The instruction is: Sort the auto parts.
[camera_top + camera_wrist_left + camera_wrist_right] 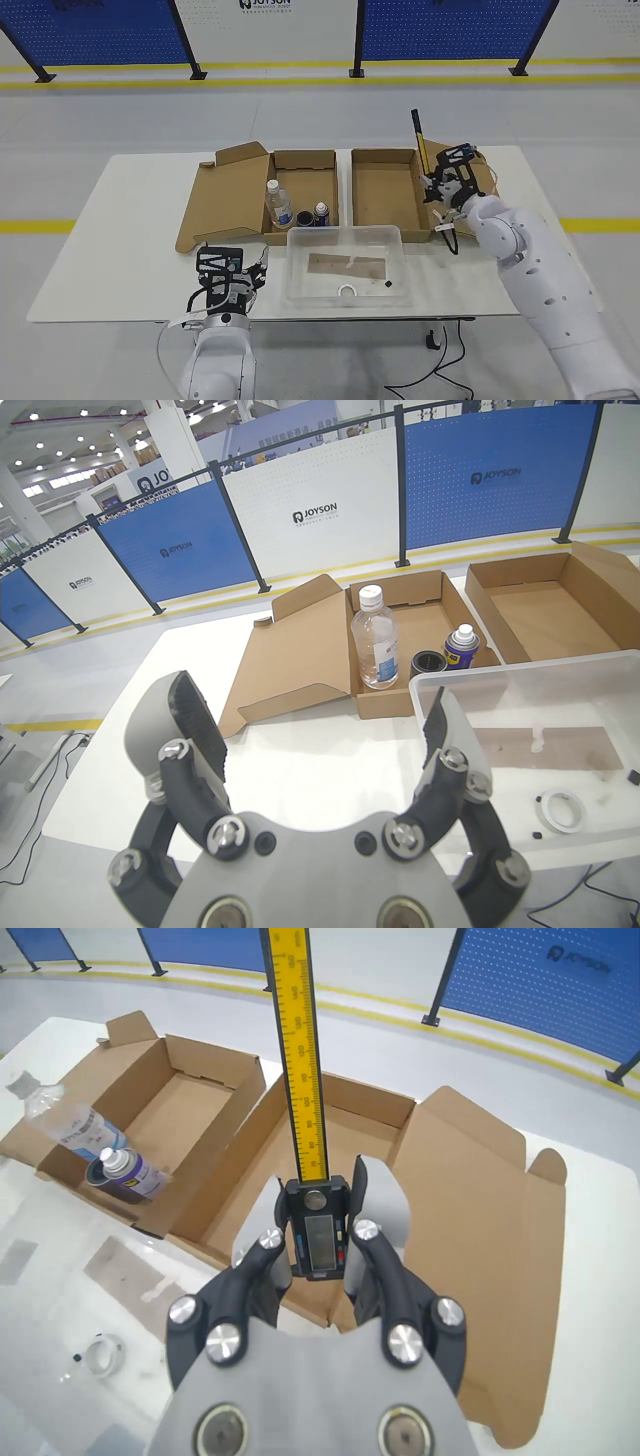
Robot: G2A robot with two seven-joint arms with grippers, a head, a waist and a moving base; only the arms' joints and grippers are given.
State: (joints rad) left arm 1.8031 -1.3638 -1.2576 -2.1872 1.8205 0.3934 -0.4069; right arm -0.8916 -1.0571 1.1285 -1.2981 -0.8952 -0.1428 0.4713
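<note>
1. Your right claw (pixel 319 1184) is clenched on the caliper (pixel 302 1078) at its display end, with a box (pixel 370 1128) just below it.
2. Your left claw (pixel 310 692) hangs released over the surface (pixel 300 770), bin (pixel 525 665) just beside it.

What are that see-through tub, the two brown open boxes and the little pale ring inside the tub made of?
The see-through rectangular tub looks like clear, slightly frosted plastic: you can see through its walls. The two brown open boxes look like matt cardboard, with folded flaps. The little pale ring seems metal with a dull sheen, though plastic is possible.
</note>
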